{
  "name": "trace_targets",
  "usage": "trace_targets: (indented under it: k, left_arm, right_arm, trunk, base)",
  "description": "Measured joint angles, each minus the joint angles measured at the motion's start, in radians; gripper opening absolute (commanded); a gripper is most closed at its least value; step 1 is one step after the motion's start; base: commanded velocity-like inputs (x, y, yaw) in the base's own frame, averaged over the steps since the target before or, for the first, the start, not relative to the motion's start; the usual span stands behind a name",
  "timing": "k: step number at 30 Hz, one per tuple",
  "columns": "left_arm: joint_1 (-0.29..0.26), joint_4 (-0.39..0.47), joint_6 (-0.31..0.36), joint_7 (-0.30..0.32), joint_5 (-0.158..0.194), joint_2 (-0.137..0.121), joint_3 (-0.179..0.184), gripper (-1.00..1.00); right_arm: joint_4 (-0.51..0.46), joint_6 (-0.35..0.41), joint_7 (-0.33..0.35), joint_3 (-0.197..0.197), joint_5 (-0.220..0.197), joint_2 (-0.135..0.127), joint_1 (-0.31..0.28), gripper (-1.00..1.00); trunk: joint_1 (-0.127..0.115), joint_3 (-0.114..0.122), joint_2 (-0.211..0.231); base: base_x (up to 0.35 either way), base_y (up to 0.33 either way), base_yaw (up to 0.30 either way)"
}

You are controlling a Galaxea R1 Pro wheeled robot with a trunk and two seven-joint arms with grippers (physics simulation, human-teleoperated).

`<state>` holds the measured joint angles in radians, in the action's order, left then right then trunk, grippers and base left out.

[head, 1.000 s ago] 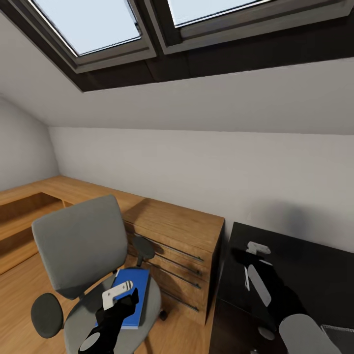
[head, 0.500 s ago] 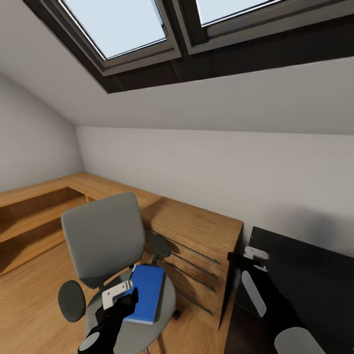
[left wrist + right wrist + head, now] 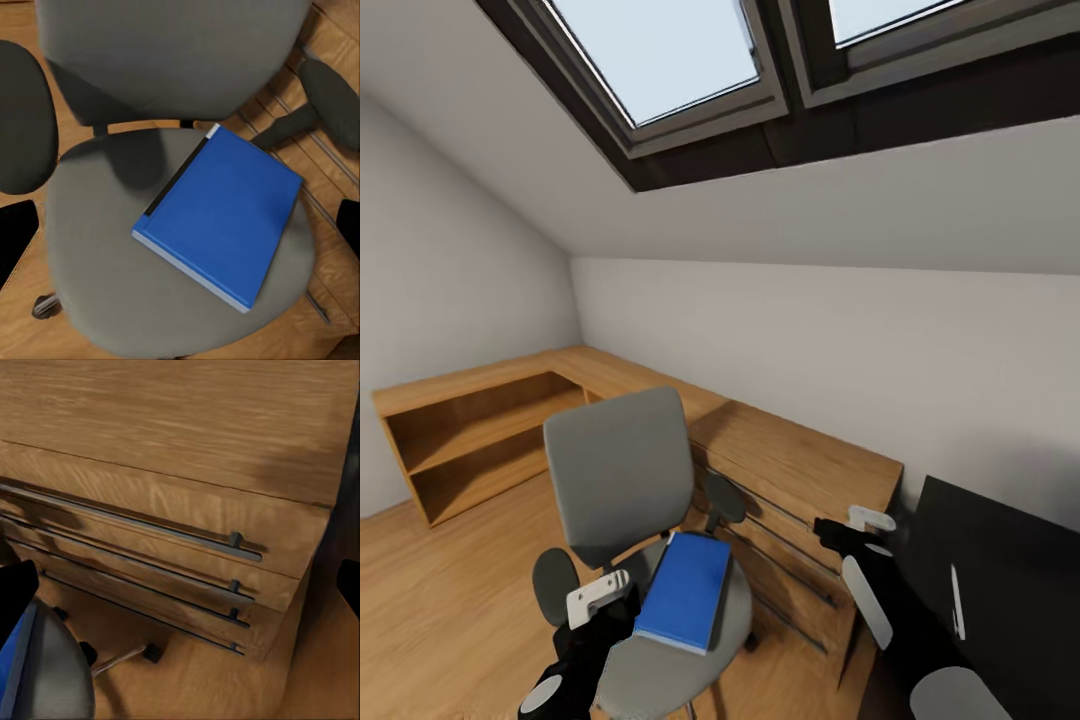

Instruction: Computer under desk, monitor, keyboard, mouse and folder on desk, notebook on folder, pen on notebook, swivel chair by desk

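Jaws on both arms spread wide, holding nothing. Below the left jaws, a blue folder [image 3: 221, 214] lies on the chair [image 3: 112, 262] seat. Right jaws face a wooden dresser [image 3: 187, 450]; beyond, the black bench [image 3: 1010, 580] carries a pen [image 3: 957, 601].

I can read no words, brands or numbers anywhere; the blue folder [image 3: 225, 217] on the chair [image 3: 112, 270] under me has a plain, unmarked cover

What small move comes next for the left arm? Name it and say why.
Probably lower the left gripper toward the folder. The folder lies flat on the swivel chair seat, untouched, and the left wrist view looks straight down on it with fingertips spread wide at both edges, so the jaws look open and nearly lined up.
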<state>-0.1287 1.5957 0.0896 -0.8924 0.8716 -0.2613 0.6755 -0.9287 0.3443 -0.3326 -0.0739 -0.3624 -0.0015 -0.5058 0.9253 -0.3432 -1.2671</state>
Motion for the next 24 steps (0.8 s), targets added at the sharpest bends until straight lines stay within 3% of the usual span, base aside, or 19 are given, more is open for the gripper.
trace_targets:
  k: [7, 24]
  left_arm:
    - [0.0, 0.0, 0.0, 0.0, 0.001, 0.0, -0.002, 1.0]
    - [0.0, 0.0, -0.001, 0.0, 0.0, -0.002, -0.006, 1.0]
  right_arm:
    - [0.005, -0.026, -0.001, -0.023, 0.001, 0.003, 0.0, 1.0]
    - [0.013, -0.031, -0.001, -0.029, 0.002, 0.008, 0.0, 1.0]
  trunk:
    - [0.0, 0.0, 0.0]
    - [0.0, 0.0, 0.0]
  base:
    - [0.0, 0.0, 0.278]
    - [0.0, 0.0, 0.278]
